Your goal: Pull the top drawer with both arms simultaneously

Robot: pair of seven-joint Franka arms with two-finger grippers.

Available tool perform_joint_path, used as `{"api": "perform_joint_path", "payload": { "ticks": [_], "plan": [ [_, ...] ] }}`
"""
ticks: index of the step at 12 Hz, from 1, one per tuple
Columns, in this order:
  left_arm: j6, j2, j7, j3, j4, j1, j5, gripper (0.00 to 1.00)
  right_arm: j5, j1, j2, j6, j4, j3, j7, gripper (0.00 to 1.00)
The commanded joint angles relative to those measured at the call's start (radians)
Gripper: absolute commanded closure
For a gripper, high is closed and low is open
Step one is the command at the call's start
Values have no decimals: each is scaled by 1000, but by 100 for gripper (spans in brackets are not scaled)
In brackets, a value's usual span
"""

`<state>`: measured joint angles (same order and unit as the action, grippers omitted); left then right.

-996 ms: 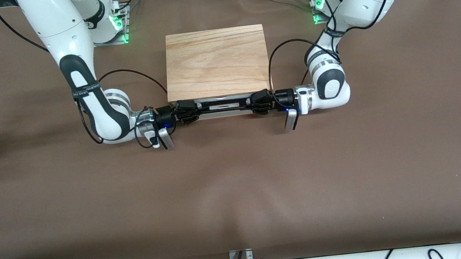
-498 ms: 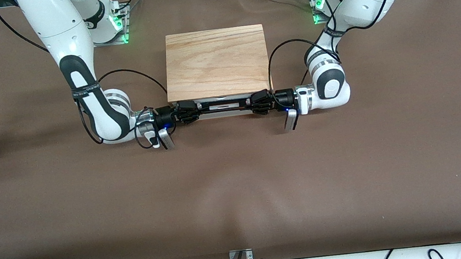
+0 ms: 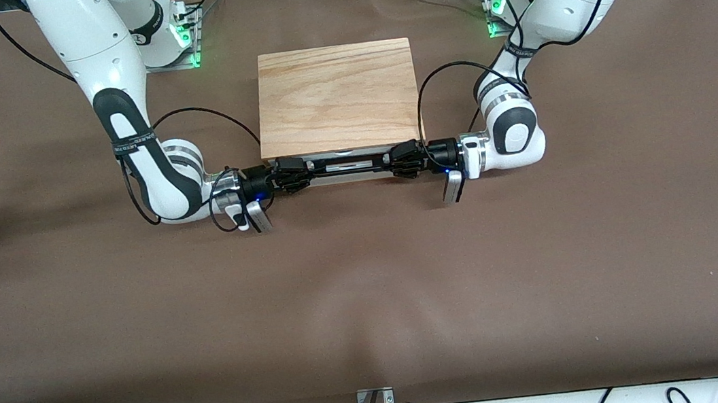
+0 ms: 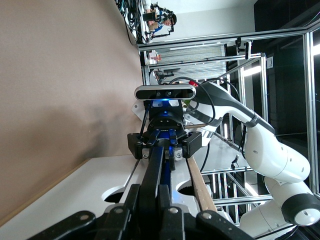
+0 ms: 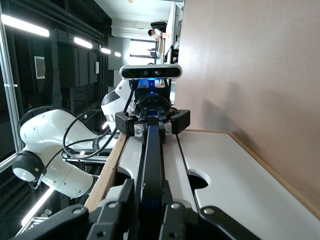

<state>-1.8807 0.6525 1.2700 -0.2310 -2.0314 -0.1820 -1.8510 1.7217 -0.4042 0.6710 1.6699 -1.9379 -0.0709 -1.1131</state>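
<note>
Black bar handle (image 3: 346,162) of your top drawer (image 3: 348,169), on the bench (image 3: 369,282) under the cabinet's wooden slab (image 3: 337,98), has left hand (image 3: 406,157) and right hand (image 3: 290,172) clenched on its ends.

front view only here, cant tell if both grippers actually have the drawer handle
Observer: Yes. In the left wrist view the left gripper is shut on the black bar handle.
Operator: and the right one
Observer: The right gripper is shut on that same bar, seen in its own wrist view.
Operator: whats under the handle
Observer: The top drawer shows a white front panel with rounded cutouts beside the bar.
</note>
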Motion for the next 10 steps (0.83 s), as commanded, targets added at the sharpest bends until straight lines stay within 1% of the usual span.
{"api": "perform_joint_path", "payload": {
  "ticks": [1, 10],
  "plan": [
    [-90, 65, 5, -10, 22, -27, -1, 100, -4, 34, 13, 19, -9, -7, -42, 78],
    [-89, 104, -72, 1, 106, -28, 1, 100, -4, 50, 35, 22, 37, -9, -37, 78]
  ]
}}
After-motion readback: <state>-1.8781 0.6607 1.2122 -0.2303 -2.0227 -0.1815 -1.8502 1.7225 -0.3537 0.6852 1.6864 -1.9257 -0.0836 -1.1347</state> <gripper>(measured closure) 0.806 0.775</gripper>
